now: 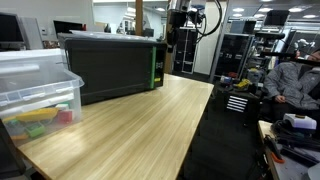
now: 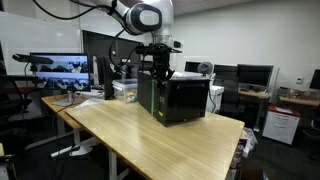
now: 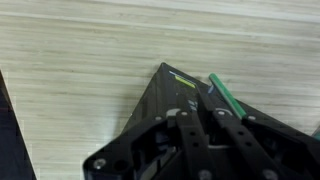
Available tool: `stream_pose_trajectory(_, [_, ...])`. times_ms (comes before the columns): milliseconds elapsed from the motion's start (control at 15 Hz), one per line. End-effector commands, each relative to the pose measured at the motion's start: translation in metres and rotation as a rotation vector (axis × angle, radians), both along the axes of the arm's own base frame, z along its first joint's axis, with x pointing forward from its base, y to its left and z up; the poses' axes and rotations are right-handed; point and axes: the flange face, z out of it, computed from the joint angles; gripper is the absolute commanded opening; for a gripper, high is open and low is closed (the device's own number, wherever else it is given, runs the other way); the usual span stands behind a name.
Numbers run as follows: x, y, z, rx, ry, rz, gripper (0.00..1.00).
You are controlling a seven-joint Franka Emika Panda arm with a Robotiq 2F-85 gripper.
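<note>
Gripper [image 2: 155,66] at the top corner of the black box [image 2: 182,100], frame centre.
Its door looks shut; fingers sit by the green strip [image 3: 226,96], nearly closed.

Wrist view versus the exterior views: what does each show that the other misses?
Wrist view only: a corner of the black box from above, close up. Exterior views only: the clear bin, a seated person, monitors, the white arm. Shared: the black box, the wooden table, the gripper over the box.
</note>
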Motion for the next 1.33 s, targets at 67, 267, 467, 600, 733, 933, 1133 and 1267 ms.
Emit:
stream_pose_trajectory(67, [-0.033,0.029,0.011,0.021,-0.012,0.022,0.08])
stream_pose_trajectory(267, [-0.034,0.039,0.005,0.000,-0.015,0.055,0.08])
stream_pose_trajectory(467, [-0.029,0.039,-0.004,-0.020,-0.025,0.060,0.08])
stream_pose_trajectory(600, [-0.027,0.034,-0.010,-0.040,-0.030,0.058,0.08])
stream_pose_trajectory(733, [-0.025,0.027,-0.013,-0.063,-0.042,0.062,0.08])
stream_pose_trajectory(933, [-0.023,0.008,-0.014,-0.117,-0.057,0.064,0.08])
stream_pose_trajectory(1133, [-0.016,0.007,-0.015,-0.137,-0.075,0.092,0.08])
stream_pose_trajectory(1267, [-0.010,0.010,-0.014,-0.145,-0.080,0.117,0.08])
